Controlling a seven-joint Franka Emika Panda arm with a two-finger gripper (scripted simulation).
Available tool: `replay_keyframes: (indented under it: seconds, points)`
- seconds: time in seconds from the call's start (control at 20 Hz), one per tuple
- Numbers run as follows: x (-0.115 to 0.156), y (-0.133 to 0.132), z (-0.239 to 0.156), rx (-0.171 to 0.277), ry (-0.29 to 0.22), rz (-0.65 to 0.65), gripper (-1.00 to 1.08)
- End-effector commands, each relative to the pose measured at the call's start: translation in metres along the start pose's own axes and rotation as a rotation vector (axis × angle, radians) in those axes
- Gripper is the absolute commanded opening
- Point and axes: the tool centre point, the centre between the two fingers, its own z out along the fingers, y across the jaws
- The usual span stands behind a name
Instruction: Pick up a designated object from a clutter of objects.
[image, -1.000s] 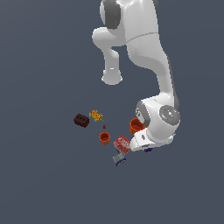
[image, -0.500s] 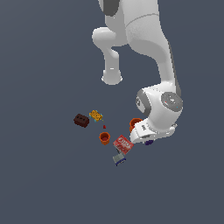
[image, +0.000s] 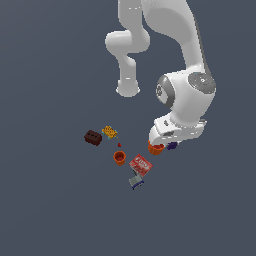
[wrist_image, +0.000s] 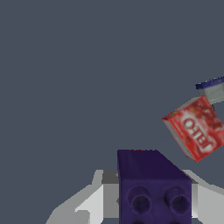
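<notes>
The designated object (image: 172, 145), a tiny dark purple studded cube, hangs just under the white hand, off the floor. My gripper (image: 171, 144) is shut on it. In the wrist view the purple cube (wrist_image: 148, 175) fills the space between the two pale fingers (wrist_image: 94, 202), studs facing the camera. The rest of the clutter lies to the exterior view's left of the hand: an orange cup (image: 156, 148) partly hidden by the hand, a second orange cup (image: 119, 158), a red box (image: 141, 165) and a grey-blue box (image: 136, 181).
Further to the exterior view's left lie a dark brown block (image: 93, 137), a yellow-orange piece (image: 109, 132) and a tiny red speck (image: 119, 145). The red box (wrist_image: 197, 129) and grey-blue box (wrist_image: 213, 89) also show in the wrist view. The arm's white base (image: 128, 89) stands behind.
The hand has risen steadily over the last second, carrying the purple cube up off the floor. The other items have not moved.
</notes>
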Motion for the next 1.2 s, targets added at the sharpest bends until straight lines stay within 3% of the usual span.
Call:
replay_keyframes:
  seconds: [0.0, 1.15]
  points:
    - [-0.011, -0.001, -0.021, 0.0, 0.0, 0.0, -1.0]
    - [-0.109, -0.01, -0.215, 0.002, 0.0, -0.001, -1.0]
